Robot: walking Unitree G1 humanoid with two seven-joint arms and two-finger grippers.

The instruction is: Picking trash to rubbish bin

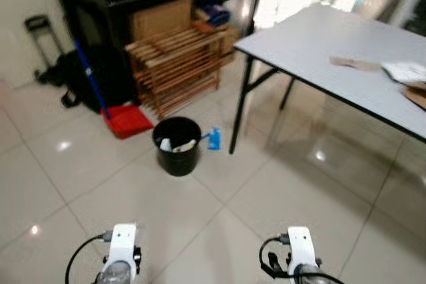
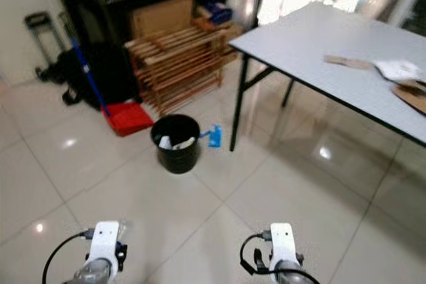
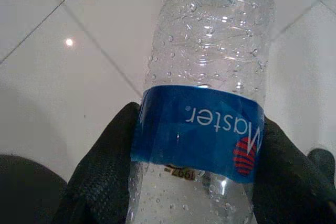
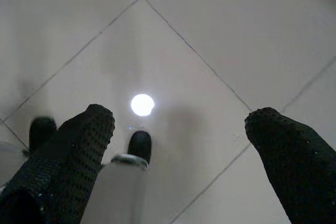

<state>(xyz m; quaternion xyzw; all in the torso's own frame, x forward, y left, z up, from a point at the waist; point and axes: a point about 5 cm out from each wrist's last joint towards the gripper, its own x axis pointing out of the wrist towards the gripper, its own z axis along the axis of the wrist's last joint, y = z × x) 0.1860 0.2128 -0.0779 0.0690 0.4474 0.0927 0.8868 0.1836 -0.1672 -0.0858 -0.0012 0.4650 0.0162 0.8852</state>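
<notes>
Far left, by the wall: a folded trolley (image 1: 41,43), then a blue-handled red dustpan (image 1: 129,120) leaning near a wooden slat rack (image 1: 176,68). In the middle of the tiled floor (image 1: 80,177), a black rubbish bin (image 1: 176,145) with paper scraps inside, well ahead of both arms. Left gripper (image 3: 197,182) pinching a clear plastic bottle (image 3: 210,66) with blue label, fingers (image 3: 100,166) pressed on both sides. Right gripper (image 4: 178,145) spread wide, holding nothing, above the tiles. Further right, a grey table (image 1: 313,44) carrying cardboard pieces (image 1: 355,64) and paper.
</notes>
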